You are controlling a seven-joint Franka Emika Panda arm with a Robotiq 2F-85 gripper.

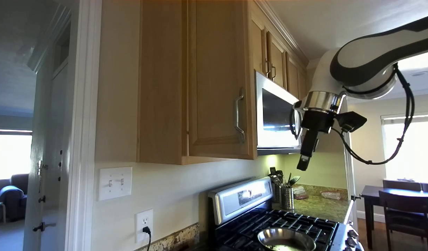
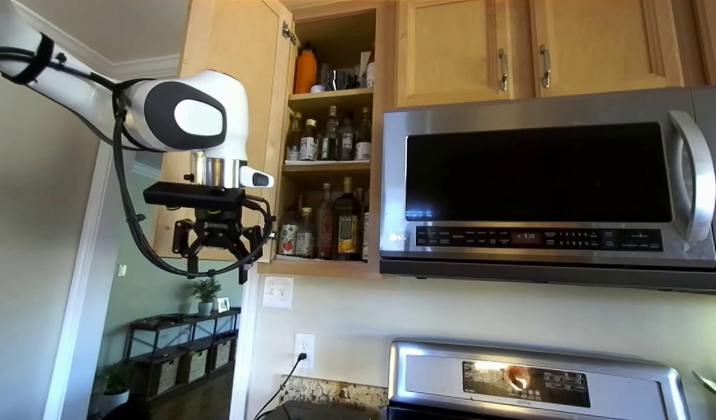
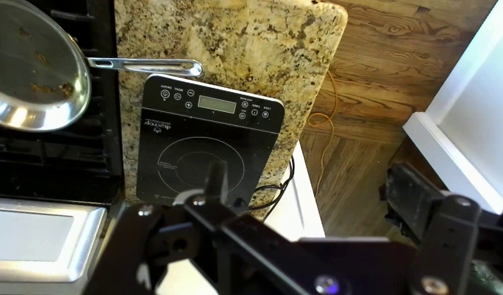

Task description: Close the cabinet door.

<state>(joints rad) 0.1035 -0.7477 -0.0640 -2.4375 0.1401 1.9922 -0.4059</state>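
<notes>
The tall light-tan cabinet door (image 1: 217,69) stands open, swung out from the upper cabinet. An exterior view shows its outer face with the silver bar handle (image 1: 237,113). Its inner face (image 2: 235,41) and hinge show in an exterior view, beside the open shelves. My gripper (image 2: 217,271) hangs fingers down in front of the inner face, near the door's lower part. In an exterior view, the gripper (image 1: 303,164) appears to the right of the door's handle edge, with a gap in the picture. In the wrist view, its fingers (image 3: 310,180) are wide apart with nothing between them.
Several bottles (image 2: 328,140) stand on the cabinet shelves. A stainless microwave (image 2: 538,175) hangs next to the cabinet. Below are a stove with a pan (image 1: 286,238) and a black induction cooktop (image 3: 202,159) on the granite counter (image 3: 243,37). A cable hangs in a loop beside the gripper.
</notes>
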